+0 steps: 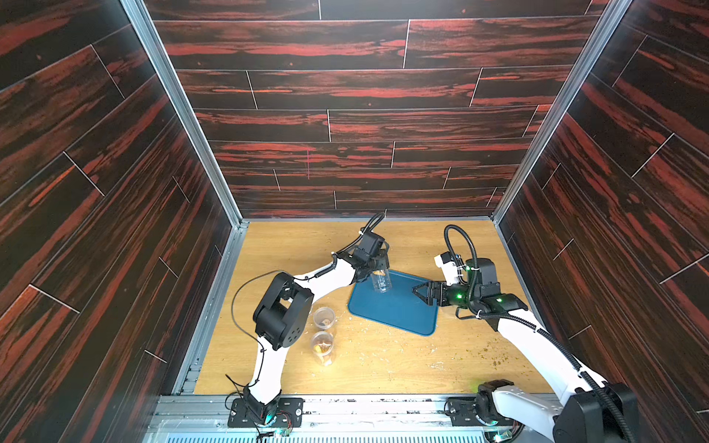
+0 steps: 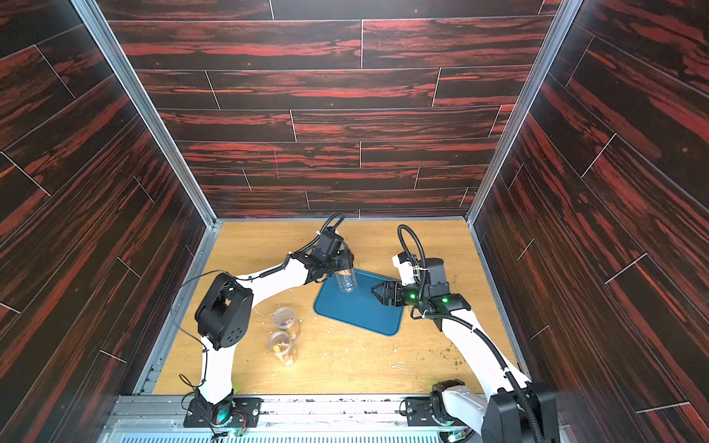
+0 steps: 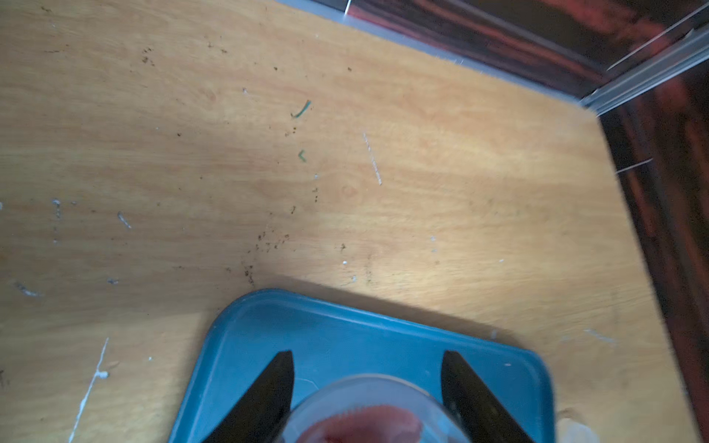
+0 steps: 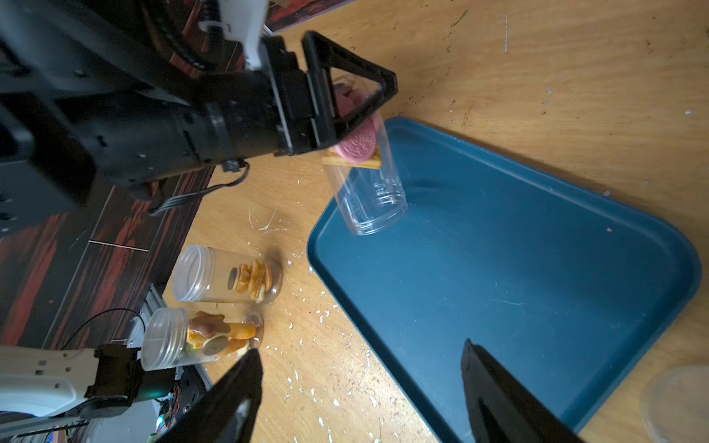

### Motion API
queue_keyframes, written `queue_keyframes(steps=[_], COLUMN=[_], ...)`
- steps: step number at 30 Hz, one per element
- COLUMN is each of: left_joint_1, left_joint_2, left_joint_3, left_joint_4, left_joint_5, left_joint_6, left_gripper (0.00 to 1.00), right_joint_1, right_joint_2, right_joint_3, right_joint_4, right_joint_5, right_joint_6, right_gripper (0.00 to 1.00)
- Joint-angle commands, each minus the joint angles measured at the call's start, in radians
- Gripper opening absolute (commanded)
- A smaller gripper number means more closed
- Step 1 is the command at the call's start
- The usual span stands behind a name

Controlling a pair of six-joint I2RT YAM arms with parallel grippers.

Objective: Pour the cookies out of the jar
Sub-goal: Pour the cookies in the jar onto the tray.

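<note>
The left gripper (image 4: 356,111) is clamped on the closed end of a clear plastic jar (image 4: 372,191). It holds the jar upended over the far left corner of the blue tray (image 4: 537,268), with the open mouth pointing down, just above the tray floor. The cookies (image 4: 358,145) sit up at the closed end between the jaws, a pink ridged disc against a yellow square. None lies on the tray.

The pour looks to be in hand but not yet delivered, since the biscuits seem wedged across the bore. The next move probably calls for a shake or a tap with the mouth kept over the tray.

The right gripper (image 4: 360,356) hovers above the tray's right edge, its jaws wide apart and empty.

To the near left, on the wooden table (image 1: 383,364), two more open cookie jars (image 1: 324,318) (image 1: 322,345) stand close together among pale crumbs.

Only the right wrist view shows the wedged pair clearly. In both top views they are a small tan patch (image 1: 380,273), and the left wrist view gives a pink blur through the jar (image 3: 364,402).
</note>
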Motion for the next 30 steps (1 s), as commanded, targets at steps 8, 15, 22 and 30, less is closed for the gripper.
queue_keyframes(steps=[8,15,22,30], left_joint_1=[-0.033,-0.048,-0.049,-0.048], left_joint_2=[-0.007,-0.004,-0.003,-0.001], left_joint_3=[0.036,0.026,0.017,0.014], left_joint_4=[0.049,0.065,0.049,0.026], left_joint_5=[-0.043,-0.046,-0.055,-0.075], left_joint_6=[0.148,0.168,0.144,0.108], left_gripper=[0.59,0.6,0.6,0.66], right_joint_1=[0.011,0.01,0.012,0.015], right_joint_2=[-0.051,-0.06,-0.055,-0.055], right_joint_3=[-0.021,-0.023,-0.03,-0.032], right_joint_4=[-0.012,-0.014,-0.011,-0.009], right_joint_5=[-0.003,-0.01,-0.012,-0.013], right_joint_6=[-0.025,-0.023,-0.017,-0.015], right_gripper=[0.84,0.85,0.85,0.85])
